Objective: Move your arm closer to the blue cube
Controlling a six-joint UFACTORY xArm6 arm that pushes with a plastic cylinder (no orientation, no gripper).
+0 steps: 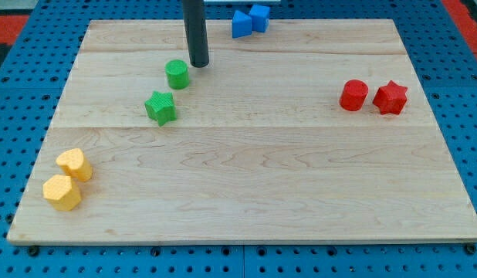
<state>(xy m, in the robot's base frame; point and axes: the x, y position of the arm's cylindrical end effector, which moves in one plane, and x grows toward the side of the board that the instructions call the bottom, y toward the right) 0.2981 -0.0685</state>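
The blue cube (260,16) sits at the view's top edge of the wooden board, touching a second blue block (241,25) on its left. My tip (199,63) rests on the board to the lower left of both blue blocks, well apart from them. It stands just to the upper right of a green cylinder (177,74). A green star-shaped block (160,107) lies below and left of that cylinder.
A red cylinder (353,95) and a red star-shaped block (390,97) sit side by side at the view's right. Two yellow blocks (74,164) (62,192) sit at the lower left corner. The wooden board (246,177) lies on a blue pegboard.
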